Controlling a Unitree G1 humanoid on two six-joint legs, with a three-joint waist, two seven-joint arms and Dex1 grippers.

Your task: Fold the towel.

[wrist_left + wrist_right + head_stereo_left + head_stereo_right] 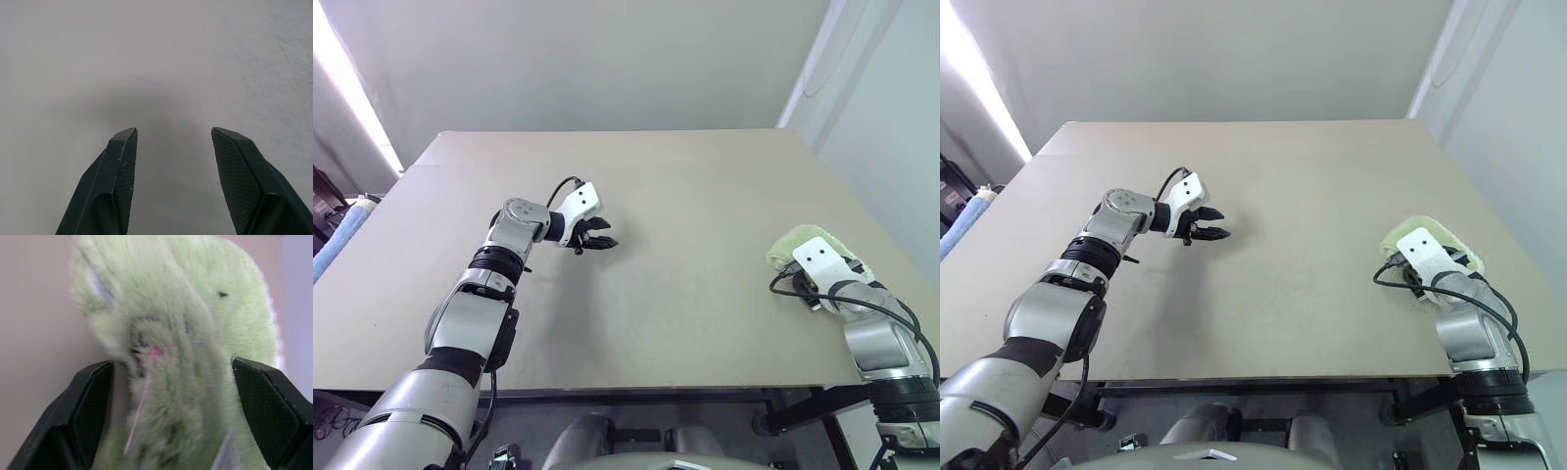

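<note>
The towel (800, 240), light green terry cloth, lies bunched in a small heap near the table's right edge. My right gripper (171, 364) is right at it and open. In the right wrist view the cloth (195, 308) bulges up between the two spread black fingers (85, 401), which stand on either side of it. A small white patch (95, 281) shows on the heap. My left gripper (604, 235) hovers open over bare tabletop near the middle, far from the towel, with nothing between its fingers (122, 161).
The beige table (705, 176) is wide and bare around both arms. Its right edge runs close beside the towel. A blue cloth roll (337, 240) sits off the table at the far left. A pale wall stands beyond the far edge.
</note>
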